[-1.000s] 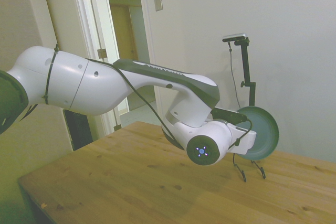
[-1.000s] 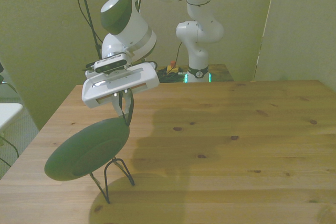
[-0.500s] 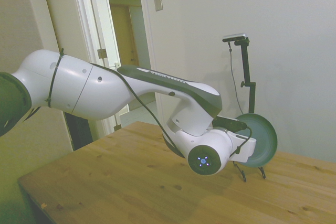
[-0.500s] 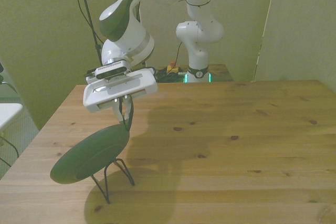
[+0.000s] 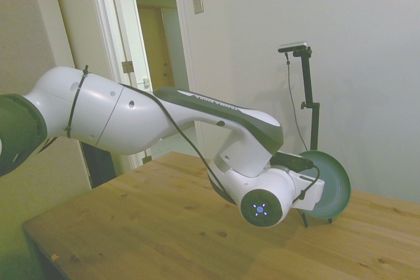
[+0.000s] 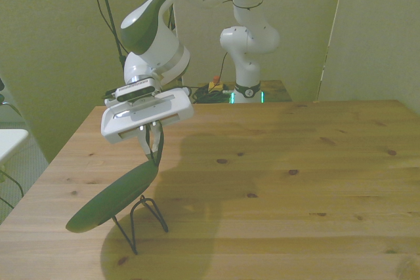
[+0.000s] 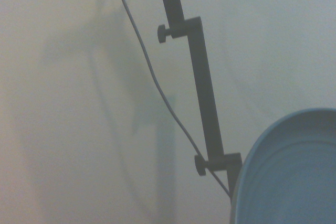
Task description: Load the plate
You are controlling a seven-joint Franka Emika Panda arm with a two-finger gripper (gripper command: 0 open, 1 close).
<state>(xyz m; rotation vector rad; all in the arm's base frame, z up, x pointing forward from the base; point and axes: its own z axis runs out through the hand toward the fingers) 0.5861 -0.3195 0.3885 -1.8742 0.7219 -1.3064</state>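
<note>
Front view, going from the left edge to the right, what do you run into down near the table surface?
Round dark teal-green plate, held tilted by its upper rim → thin black wire stand under the plate's right end → bare wooden table. The white gripper overlaps the plate from above, so it is left out.

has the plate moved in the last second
Yes. In the front view the plate has sunk and tilted flatter against the wire stand, held by the gripper.

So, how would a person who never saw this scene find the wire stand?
Look at the wooden table, at its corner on the front view's left. Under the tilted dark green plate held by the gripper stands the wire stand: thin black bent wire, the only object resting on the tabletop.
</note>
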